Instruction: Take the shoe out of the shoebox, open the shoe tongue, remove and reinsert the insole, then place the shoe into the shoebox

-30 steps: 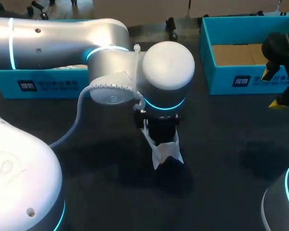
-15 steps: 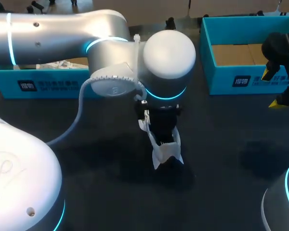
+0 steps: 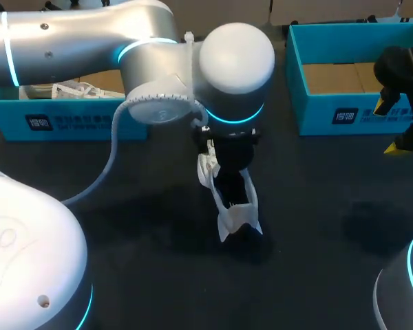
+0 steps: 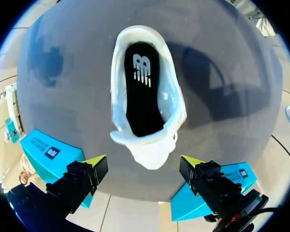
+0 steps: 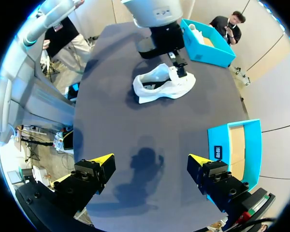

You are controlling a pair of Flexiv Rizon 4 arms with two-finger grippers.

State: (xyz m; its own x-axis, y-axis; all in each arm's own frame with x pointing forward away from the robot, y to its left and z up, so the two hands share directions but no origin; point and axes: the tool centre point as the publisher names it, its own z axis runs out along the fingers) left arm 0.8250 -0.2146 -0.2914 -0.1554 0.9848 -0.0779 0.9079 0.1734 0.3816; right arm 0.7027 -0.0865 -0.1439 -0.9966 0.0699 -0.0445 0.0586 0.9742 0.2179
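Observation:
A white shoe point(image 3: 233, 206) stands on the dark table near the middle, and its black insole point(image 4: 141, 92) lies inside it. Its tongue point(image 4: 152, 153) is folded forward over the toe. My left gripper point(image 4: 144, 164) hangs open straight above the shoe, fingers apart on either side of the toe end, not touching it. In the head view the left wrist point(image 3: 234, 62) covers most of that gripper. My right gripper point(image 5: 150, 162) stands open and empty at the table's right side, far from the shoe point(image 5: 162, 84). An empty teal shoebox point(image 3: 344, 75) sits at the back right.
A second teal box point(image 3: 69, 117) at the back left holds white things, partly hidden by my left arm. The right gripper point(image 3: 398, 127) hangs just in front of the right box's near corner. Dark bare tabletop point(image 3: 316, 240) lies in front of the shoe.
My left arm has risen and drawn back a little, uncovering more of the shoe and of the left box's inside. The shoe and the right arm have stayed put.

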